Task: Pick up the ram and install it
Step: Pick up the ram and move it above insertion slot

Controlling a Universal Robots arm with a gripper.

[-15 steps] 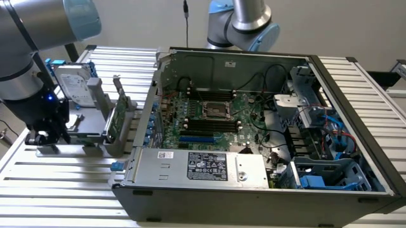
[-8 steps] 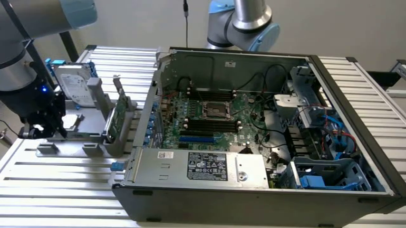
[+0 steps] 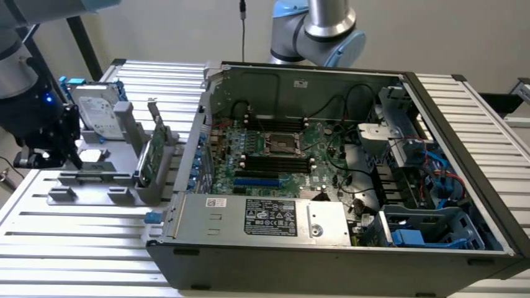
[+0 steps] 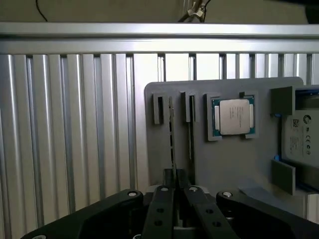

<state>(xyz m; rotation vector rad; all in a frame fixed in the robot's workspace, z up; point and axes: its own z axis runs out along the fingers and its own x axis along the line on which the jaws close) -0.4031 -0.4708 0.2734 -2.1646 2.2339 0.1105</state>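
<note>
Wrist view: the end effector (image 4: 175,180) has its fingers drawn close, pinching the ram (image 4: 172,134). The ram is held on edge above the gray holder (image 4: 224,164), which lies on the desk (image 4: 75,129) beside an open computer case (image 3: 248,264).

- The ram (image 4: 172,134) is seen edge-on: a thin, dark sliver, long and narrow.
- It's held with its long edge down, straight, lifted clear of the grey holder (image 4: 219,164).
</note>
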